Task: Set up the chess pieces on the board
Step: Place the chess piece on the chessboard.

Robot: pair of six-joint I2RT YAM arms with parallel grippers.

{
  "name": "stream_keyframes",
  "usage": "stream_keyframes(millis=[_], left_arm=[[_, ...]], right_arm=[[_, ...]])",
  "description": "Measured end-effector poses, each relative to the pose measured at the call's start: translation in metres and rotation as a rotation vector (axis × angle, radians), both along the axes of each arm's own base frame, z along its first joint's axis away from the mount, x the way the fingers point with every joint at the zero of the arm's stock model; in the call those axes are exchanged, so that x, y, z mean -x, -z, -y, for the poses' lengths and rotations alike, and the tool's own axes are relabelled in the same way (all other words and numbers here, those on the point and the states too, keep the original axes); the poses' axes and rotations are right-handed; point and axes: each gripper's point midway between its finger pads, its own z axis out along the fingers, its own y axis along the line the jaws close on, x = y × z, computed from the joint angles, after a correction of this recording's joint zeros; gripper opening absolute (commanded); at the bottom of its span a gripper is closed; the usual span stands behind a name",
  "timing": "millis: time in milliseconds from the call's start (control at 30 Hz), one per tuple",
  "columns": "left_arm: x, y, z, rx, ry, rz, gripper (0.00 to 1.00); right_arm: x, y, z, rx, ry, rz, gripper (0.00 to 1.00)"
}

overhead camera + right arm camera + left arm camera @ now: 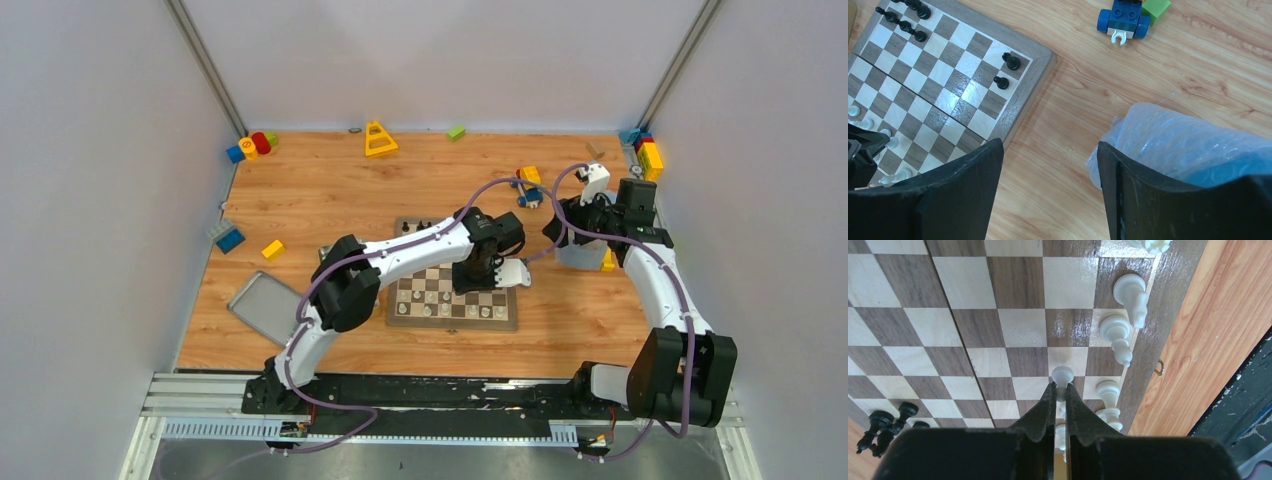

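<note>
The board [450, 324] lies at the table's middle, also in the left wrist view [1018, 330] and right wrist view [948, 85]. My left gripper [478, 282] hangs over its near right part, shut [1060, 390] on a white pawn [1062, 375] that it holds by the neck just above a square. Other white pieces [1118, 332] stand along the board's edge row. Black pieces [1010, 61] stand at the far side, and some show in the left wrist view [883, 425]. My right gripper [572, 228] is open [1048, 150] and empty over bare table right of the board.
A clear bubble-wrap bag [1188, 145] lies under the right gripper's right finger. A blue toy car [1124, 17] sits behind it. A silver tin lid [265, 305] lies left of the board. Toy blocks [380, 140] are scattered along the back and sides.
</note>
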Motion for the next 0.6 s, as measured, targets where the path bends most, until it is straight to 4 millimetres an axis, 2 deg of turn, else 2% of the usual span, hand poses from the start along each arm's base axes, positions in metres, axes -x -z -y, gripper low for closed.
stream_keyframes(millis=[600], left_arm=[[0.005, 0.012, 0.002, -0.025, 0.01, -0.022, 0.17]], right_arm=[[0.0, 0.0, 0.0, 0.005, -0.004, 0.002, 0.7]])
